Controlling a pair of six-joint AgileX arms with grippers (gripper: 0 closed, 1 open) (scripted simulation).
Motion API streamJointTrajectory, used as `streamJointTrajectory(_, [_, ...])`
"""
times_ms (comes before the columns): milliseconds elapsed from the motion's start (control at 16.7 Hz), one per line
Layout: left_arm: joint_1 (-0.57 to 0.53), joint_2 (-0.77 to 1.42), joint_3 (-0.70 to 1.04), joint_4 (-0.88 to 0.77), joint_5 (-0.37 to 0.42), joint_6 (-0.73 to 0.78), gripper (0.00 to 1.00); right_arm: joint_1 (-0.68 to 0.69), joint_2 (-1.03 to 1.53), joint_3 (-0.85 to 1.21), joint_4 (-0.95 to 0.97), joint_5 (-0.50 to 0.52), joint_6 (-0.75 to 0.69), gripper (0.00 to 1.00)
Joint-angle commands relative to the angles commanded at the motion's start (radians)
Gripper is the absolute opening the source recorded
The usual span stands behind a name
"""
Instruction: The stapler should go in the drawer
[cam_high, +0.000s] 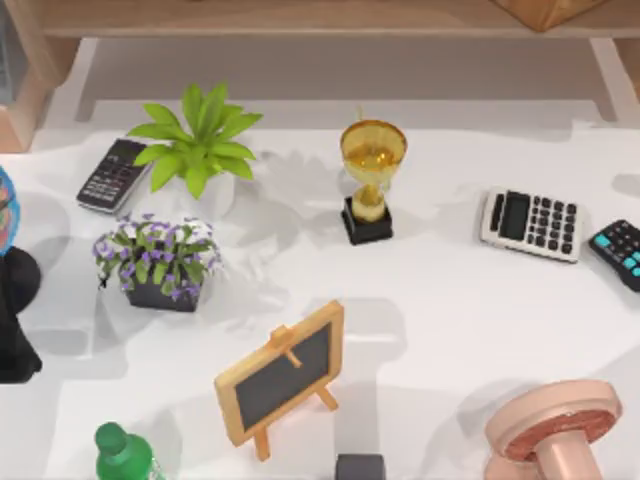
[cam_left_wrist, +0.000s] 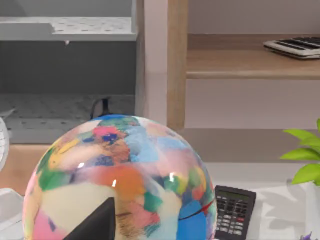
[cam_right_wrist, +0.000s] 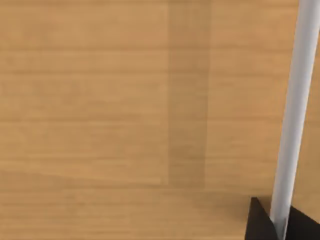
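Honestly, the risk is grip: right gripper (cam_right_wrist: 282, 225) looks clamped on the white handle (cam_right_wrist: 297, 100) by its fingertips only, so pulling off-axis could slip it off the wooden drawer front (cam_right_wrist: 100, 100) behind the handle. Stapler position: cannot tell. Left gripper (cam_left_wrist: 100, 225) is parked well away from the handle, aperture unclear.

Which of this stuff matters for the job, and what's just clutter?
Job: wooden front with white bar, probably the drawer; right gripper at that bar.
Lying about: trophy, globe, chalkboard, flower pot, grey calculator.
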Motion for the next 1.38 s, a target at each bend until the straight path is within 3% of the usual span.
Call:
streamJointTrajectory(300, [0.000, 0.000, 0.000, 0.000, 0.000, 0.000, 1.00, 0.006, 0.009, 0.018, -0.014, 0.006, 0.001, 0.00])
streamJointTrajectory(1080, [0.000, 0.000, 0.000, 0.000, 0.000, 0.000, 1.00, 0.006, 0.009, 0.018, -0.014, 0.006, 0.001, 0.98])
streamJointTrajectory(1380, [0.000, 0.000, 0.000, 0.000, 0.000, 0.000, 1.00, 0.006, 0.009, 0.018, -0.014, 0.006, 0.001, 1.00])
